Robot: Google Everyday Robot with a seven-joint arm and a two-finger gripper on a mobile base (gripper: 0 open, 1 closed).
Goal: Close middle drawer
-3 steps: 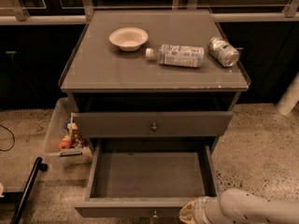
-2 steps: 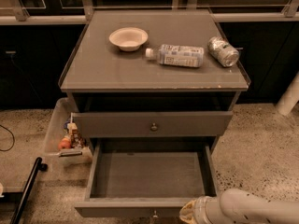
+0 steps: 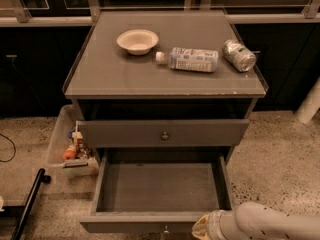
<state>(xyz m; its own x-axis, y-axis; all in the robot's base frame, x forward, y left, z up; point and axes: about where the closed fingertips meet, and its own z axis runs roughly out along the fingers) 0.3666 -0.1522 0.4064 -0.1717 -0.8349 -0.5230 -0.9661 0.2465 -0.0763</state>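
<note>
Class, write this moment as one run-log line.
middle drawer: pulled out, empty | gripper: low, near drawer's front right corner | status: not yet closed

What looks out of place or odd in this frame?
The middle drawer stands pulled far out, empty inside. On the cabinet top a plastic bottle and a can lie on their sides beside an upright bowl. The tool sits by the drawer's front edge.

The worktop (image 3: 100,79) carries a pale bowl (image 3: 137,40), a plastic bottle (image 3: 190,59) lying beside it, and a tipped can (image 3: 239,55).
</note>
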